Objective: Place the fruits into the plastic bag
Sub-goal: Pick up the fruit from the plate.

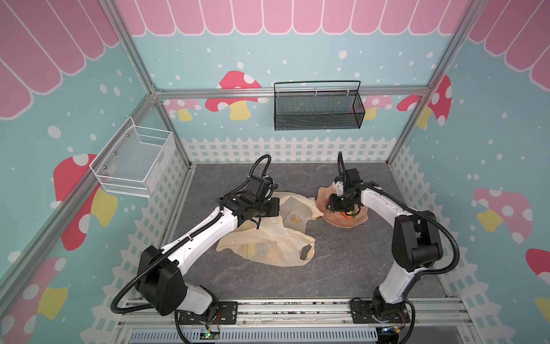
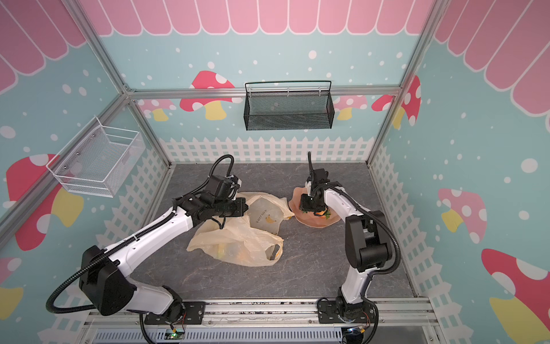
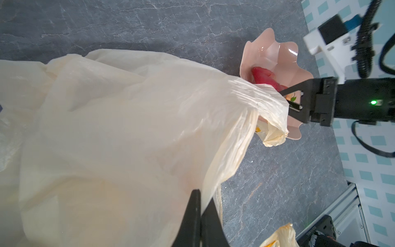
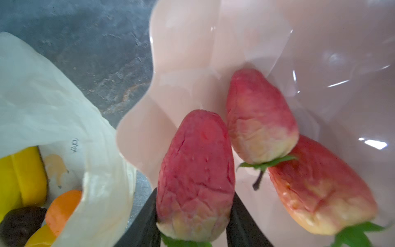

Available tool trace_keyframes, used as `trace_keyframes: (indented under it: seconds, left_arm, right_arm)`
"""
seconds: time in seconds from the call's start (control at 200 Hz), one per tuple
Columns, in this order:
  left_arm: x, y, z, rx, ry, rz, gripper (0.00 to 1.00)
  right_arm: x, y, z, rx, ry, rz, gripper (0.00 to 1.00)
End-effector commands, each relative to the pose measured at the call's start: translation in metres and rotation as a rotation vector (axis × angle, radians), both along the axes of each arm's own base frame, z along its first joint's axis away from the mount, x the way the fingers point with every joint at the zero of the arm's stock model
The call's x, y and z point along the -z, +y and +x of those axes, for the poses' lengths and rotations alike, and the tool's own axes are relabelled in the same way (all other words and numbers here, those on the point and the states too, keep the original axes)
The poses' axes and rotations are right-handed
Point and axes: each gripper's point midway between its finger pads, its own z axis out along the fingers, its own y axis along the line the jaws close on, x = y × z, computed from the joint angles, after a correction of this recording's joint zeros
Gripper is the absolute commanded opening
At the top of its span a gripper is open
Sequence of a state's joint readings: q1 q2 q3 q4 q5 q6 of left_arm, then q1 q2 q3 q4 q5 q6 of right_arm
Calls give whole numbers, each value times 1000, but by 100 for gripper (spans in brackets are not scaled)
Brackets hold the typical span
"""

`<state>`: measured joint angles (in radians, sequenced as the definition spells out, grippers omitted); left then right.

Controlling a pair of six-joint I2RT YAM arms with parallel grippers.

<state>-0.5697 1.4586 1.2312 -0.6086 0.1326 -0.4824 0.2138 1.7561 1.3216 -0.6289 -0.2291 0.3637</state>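
Low centre of the right wrist view, right gripper (image 4: 195,192) presses both sides of a red fruit (image 4: 195,154) lying in the bowl (image 4: 213,53), probably to lift it. Left gripper (image 3: 202,195) pinched shut on bag (image 3: 106,128) rim, likely holding its mouth up beside the bowl for the drop.

**Three red fruits in the bowl, others bagged**

The plastic bag (image 1: 268,238), crinkly cream-yellow, sprawls mid-table, its mouth lifted toward the pink bowl (image 4: 192,42) just to its right. Inside it: a yellow banana (image 4: 23,177), an orange tangerine (image 4: 62,209) and a dark purple fruit (image 4: 21,222). Three red fruits (image 4: 196,175), green-leafed, huddle together in the bowl.
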Motion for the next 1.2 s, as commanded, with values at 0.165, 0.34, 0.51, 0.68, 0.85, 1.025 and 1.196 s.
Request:
trace_keyframes:
  seconds: [0.165,0.34,0.51,0.68,0.85,1.025,1.196]
  left_arm:
    - [-8,-3,7,11,-18,-13,0]
    - [-9,-2,7,11,-21,-12,0]
    - [-8,-2,7,12,-20,-12,0]
    - [-8,-3,8,12,-21,-13,0]
    - [-8,-4,9,14,-18,-17,0]
    - [-8,-4,10,15,-18,-17,0]
    - [-8,-5,10,15,-18,-20,0]
  right_arm:
    - [-42,-4,1,-3,-55,24,41]
    - [-85,0,11,-21,-158,51,40]
    - [-159,3,20,-51,-366,82,40]
    - [-228,5,9,-76,-582,126,39]
    - [-260,-4,-5,-56,-724,118,40]
    - [-250,-1,-8,-73,-692,123,40]
    - [-251,4,-13,-98,-695,156,39]
